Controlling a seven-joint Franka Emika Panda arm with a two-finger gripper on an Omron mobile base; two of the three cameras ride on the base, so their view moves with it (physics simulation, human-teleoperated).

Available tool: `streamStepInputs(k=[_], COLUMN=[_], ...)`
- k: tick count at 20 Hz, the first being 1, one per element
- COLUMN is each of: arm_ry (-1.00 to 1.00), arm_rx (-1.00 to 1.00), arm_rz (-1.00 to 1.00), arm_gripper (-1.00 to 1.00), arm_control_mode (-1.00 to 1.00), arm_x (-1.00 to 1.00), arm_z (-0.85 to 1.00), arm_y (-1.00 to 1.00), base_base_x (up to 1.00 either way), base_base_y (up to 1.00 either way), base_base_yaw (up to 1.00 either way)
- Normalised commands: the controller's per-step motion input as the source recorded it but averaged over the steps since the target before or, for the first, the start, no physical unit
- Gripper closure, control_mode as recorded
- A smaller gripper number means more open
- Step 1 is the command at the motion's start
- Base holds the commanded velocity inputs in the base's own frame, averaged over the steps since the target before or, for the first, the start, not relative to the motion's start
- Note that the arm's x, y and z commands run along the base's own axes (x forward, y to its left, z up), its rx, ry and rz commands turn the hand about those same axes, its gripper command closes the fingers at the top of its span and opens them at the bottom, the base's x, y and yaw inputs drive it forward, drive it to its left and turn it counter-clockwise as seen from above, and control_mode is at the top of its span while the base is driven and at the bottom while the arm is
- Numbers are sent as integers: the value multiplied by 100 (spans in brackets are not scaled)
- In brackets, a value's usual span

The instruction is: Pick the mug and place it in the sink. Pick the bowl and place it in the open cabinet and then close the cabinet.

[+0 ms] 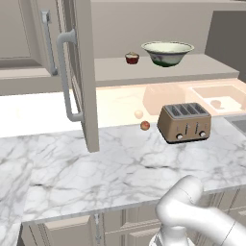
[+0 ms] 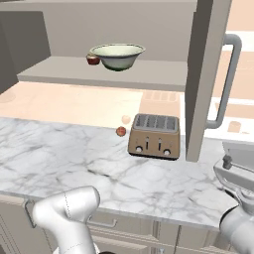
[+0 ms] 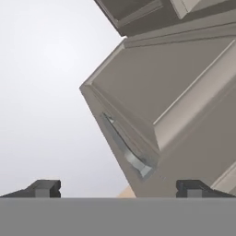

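The bowl (image 1: 167, 52) (image 2: 117, 56), pale green-white with a dark patterned outside, stands upright on the shelf of the open cabinet (image 1: 192, 69) (image 2: 149, 74). The cabinet's door (image 1: 84, 72) (image 2: 206, 74) (image 3: 175, 106) swings out over the counter, its silver bar handle (image 1: 65, 77) (image 2: 229, 79) (image 3: 126, 150) facing outward. In the hand view I look up at that door from below; my gripper (image 3: 119, 189) is open, its fingertips wide apart with nothing between them. A grey corner of the sink (image 1: 239, 124) shows at the far right. The mug is out of view.
A tiny dark-red cup (image 1: 132, 58) (image 2: 93, 60) sits on the shelf just left of the bowl. A bronze toaster (image 1: 185, 122) (image 2: 154, 136) stands on the marble counter (image 1: 120, 168) (image 2: 74, 158), with a small reddish ball (image 1: 144, 126) (image 2: 120, 131) to its left.
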Motion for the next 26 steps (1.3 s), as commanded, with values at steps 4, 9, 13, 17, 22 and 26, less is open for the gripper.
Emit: streamStepInputs(k=[4, 9, 13, 17, 22, 26], arm_ry=[1, 12, 32, 68, 57, 51], arm_rx=[-11, -9, -3, 0, 0, 0], arm_rz=[-14, -19, -23, -17, -14, -7], arm_gripper=[-100, -100, -100, -100, -100, -100], arm_control_mode=[-100, -100, -100, -100, -100, -100], arm_x=[0, 1, 28, 54, 61, 76], arm_z=[-24, -8, 6, 14, 0, 0], arm_y=[0, -11, -18, -62, -38, -19], base_base_x=[0, 0, 0, 0, 0, 0], base_base_y=[0, 0, 0, 0, 0, 0], base_base_yaw=[0, 0, 0, 0, 0, 0])
